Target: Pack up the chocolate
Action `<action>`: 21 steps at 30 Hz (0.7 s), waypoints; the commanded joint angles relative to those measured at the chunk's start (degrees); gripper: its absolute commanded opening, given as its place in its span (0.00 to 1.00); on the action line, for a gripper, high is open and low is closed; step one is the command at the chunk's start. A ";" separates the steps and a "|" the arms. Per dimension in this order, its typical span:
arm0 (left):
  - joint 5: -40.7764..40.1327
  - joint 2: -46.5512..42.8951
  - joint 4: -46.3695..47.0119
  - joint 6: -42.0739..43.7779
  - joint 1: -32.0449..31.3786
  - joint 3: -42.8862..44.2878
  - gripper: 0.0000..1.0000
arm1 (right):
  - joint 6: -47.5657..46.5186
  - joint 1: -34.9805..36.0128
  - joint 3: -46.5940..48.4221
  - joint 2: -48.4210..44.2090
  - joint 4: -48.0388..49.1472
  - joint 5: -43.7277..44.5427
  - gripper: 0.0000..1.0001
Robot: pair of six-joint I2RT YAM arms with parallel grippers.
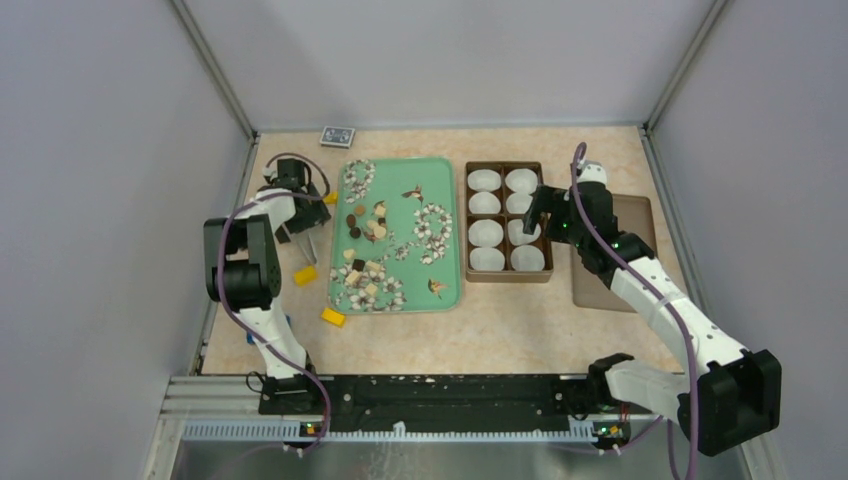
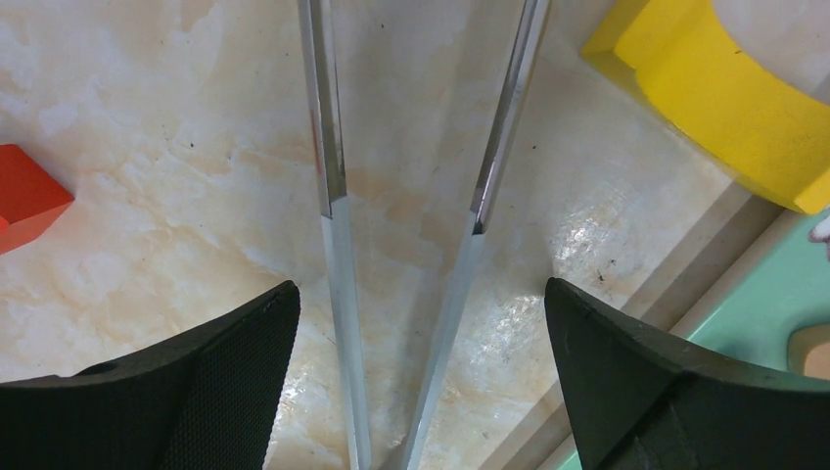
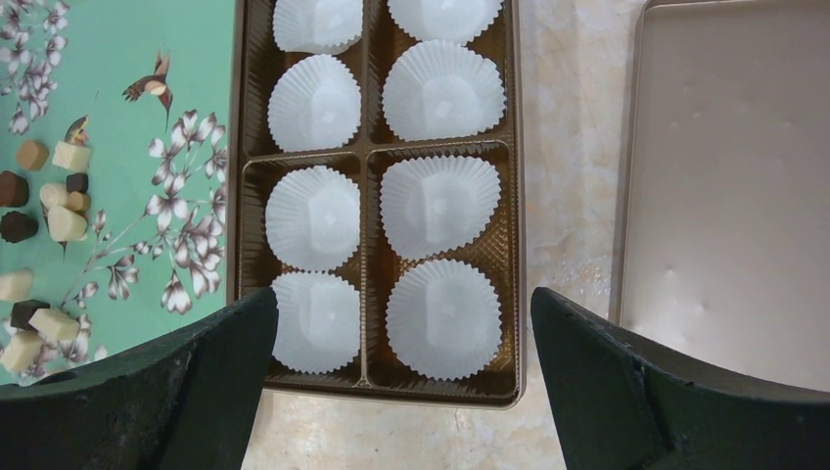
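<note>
The chocolate (image 1: 365, 225) lies as small dark, tan and cream pieces on the green flower-print tray (image 1: 450, 180); some show in the right wrist view (image 3: 49, 196). A brown box (image 1: 507, 275) holds several empty white paper cups (image 3: 440, 206). My left gripper (image 1: 300, 225) (image 2: 421, 289) is open, low over the table left of the tray. Metal tongs (image 2: 333, 196) lie between its fingers, untouched. One tan piece (image 2: 812, 352) peeks in at the tray's edge. My right gripper (image 1: 535, 215) (image 3: 403, 294) hangs open above the box's right side with nothing in it.
The box's beige lid (image 1: 600, 295) (image 3: 734, 196) lies right of the box. Two yellow blocks (image 1: 305, 274) (image 1: 333, 317) sit left of the tray, and another yellow block (image 2: 724, 98) and an orange block (image 2: 29, 196) flank the tongs. A small patterned card (image 1: 336, 136) rests at the back.
</note>
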 commanded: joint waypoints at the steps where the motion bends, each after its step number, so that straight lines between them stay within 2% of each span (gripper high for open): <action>1: -1.65 -2.85 2.41 -0.71 0.47 -1.79 0.99 | -0.45 0.11 0.28 0.45 2.67 -0.69 0.98; 6: -3.02 -4.14 5.73 1.45 0.59 -4.11 0.99 | -0.16 0.15 -0.27 0.46 2.75 -0.81 0.98; 11: -3.06 1.71 -0.83 1.86 1.69 1.46 0.95 | 0.08 0.17 -0.24 0.48 2.80 -0.82 0.98; 14: -0.98 3.99 -1.48 2.47 1.66 2.80 0.90 | 0.01 0.14 -0.12 0.45 2.62 -0.73 0.98; 21: 0.00 3.07 -0.24 1.76 1.77 1.44 0.73 | 0.04 0.15 -0.10 0.07 2.09 -0.36 0.98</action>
